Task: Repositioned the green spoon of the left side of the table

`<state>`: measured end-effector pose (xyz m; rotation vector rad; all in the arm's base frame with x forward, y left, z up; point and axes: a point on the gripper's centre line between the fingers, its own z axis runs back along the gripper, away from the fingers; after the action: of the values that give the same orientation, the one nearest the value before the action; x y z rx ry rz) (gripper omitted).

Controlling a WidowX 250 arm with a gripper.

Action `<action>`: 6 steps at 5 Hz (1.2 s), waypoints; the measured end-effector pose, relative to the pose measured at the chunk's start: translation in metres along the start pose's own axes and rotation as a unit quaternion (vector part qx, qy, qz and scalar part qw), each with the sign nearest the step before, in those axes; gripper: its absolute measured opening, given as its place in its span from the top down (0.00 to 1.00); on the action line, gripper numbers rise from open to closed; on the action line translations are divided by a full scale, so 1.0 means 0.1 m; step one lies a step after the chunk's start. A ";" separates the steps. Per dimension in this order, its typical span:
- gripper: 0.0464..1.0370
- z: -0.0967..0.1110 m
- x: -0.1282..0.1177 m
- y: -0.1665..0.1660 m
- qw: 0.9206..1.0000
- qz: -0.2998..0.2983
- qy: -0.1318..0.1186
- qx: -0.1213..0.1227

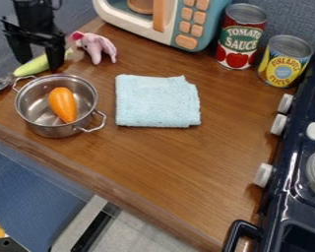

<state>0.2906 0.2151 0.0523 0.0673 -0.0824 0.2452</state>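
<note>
A brown wooden table (186,172) runs slantwise across the view, its near edge dropping from the left side toward the bottom right, with blue and pale grey surfaces below it. A dark blue toy stove (285,197) with white knobs bounds the right side. At the back, a teal and cream toy microwave (204,27) stands near a red tomato sauce can (241,37) and a yellow pineapple can (285,61). The black two-finger gripper (37,65) hangs down at the upper left, its fingers spread well apart over the green-handled metal spoon (34,66). One finger overlaps the handle in view; I cannot tell whether they touch. The spoon lies slantwise at the table's left end, its metal bowl close to the view's left edge. Room is tight here: a silver metal pot (55,130), holding an orange toy carrot (63,105), sits just beside the handle, and a pink plush toy (96,46) lies near its upper end. A folded light blue towel (157,102) lies mid-table, with wood showing between it and the pot and a broader stretch reaching toward the stove and near edge.
</note>
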 end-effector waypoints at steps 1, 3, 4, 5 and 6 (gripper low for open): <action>0.38 -0.03 -0.01 0.02 1.000 0.001 -0.001 0.012; 0.65 -0.03 -0.07 -0.07 1.000 -0.001 0.001 -0.004; 0.65 0.04 -0.12 -0.04 0.999 0.032 0.002 0.011; 0.65 0.41 -0.01 0.06 0.996 0.069 -0.053 0.032; 0.65 0.71 0.05 0.28 0.986 0.127 -0.086 0.067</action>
<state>0.2830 0.2383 0.1248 0.2118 -0.2470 0.4989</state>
